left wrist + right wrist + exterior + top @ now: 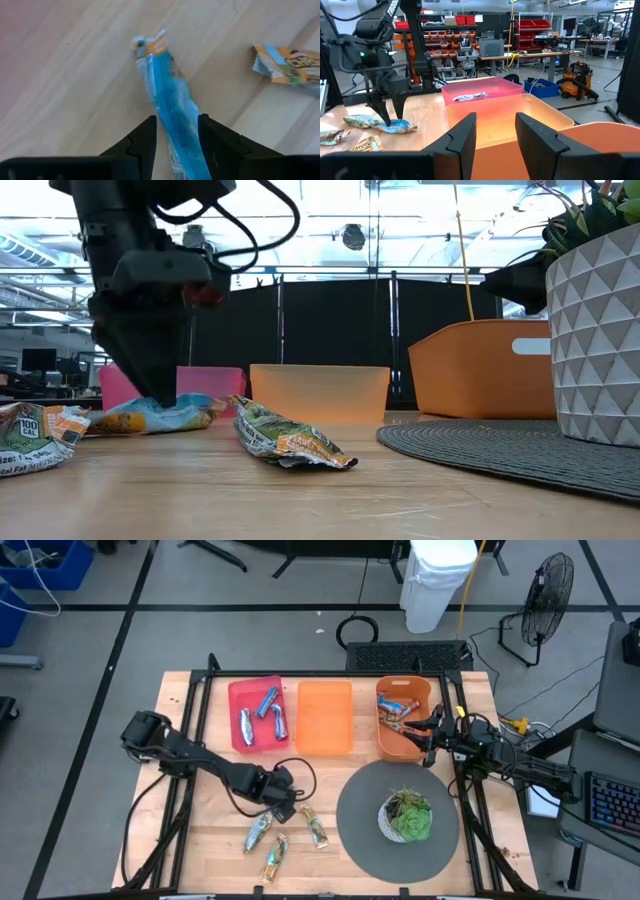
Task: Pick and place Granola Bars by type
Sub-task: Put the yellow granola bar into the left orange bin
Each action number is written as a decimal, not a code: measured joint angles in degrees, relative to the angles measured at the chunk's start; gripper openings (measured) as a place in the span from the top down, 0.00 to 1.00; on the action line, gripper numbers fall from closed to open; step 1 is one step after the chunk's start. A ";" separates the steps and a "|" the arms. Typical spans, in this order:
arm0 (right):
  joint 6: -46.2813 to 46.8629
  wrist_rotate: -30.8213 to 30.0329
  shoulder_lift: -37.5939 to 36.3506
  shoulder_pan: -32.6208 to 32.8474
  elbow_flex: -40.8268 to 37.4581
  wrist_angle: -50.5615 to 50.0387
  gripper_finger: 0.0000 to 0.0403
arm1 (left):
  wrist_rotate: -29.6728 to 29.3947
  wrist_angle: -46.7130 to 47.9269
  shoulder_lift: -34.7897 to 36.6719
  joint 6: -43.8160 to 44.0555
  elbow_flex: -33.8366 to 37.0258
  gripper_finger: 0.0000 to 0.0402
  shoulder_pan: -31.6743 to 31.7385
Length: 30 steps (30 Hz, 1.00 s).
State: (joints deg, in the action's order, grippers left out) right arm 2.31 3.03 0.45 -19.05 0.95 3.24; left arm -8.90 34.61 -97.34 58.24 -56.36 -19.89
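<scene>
Left hand (176, 131) astride blue (crinkled) bar (170, 105)

Little can be read. In the low view, the crumpled wrapper (40, 435) at the table's (320, 500) left edge carries the number "100" in a small dark panel; the smaller print beneath it is too fine to make out. In the left wrist view, the orange and blue wrapper (290, 67) lying apart from the blue bar (170, 102) bears large pale letters cut off by the edge, seemingly starting "CH", but the word is unreadable. In the right wrist view, "CHEWY" is legible on a wrapper.
</scene>
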 joint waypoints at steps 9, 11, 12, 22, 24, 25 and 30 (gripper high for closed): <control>0.00 0.00 0.00 0.00 -0.02 -0.06 0.68 | -0.32 -0.29 -0.96 1.94 0.00 0.63 0.15; 0.01 0.00 0.00 0.00 -0.01 -0.06 0.68 | -1.05 -0.09 -0.96 2.75 0.00 0.63 0.29; 0.00 0.01 0.00 0.02 -0.01 -0.07 0.68 | -1.28 -0.11 -0.96 3.18 0.00 0.63 0.30; 0.00 0.00 0.00 0.01 -0.01 -0.07 0.68 | 0.70 -0.15 -0.96 3.81 0.00 0.87 0.34; 0.00 0.00 0.00 0.02 -0.02 -0.08 0.68 | 0.72 -0.17 -0.94 3.32 0.00 0.96 0.34; 0.00 0.01 0.00 0.02 0.00 -0.08 0.68 | 0.53 -0.19 -0.94 3.15 0.00 0.97 0.34; 0.01 0.00 0.00 0.01 -0.01 -0.07 0.68 | -1.16 -0.37 -0.94 0.14 -0.53 0.99 0.31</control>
State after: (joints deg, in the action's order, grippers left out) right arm 2.32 3.03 0.45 -19.04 0.94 3.17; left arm -10.05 34.24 -98.28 58.38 -56.89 -19.57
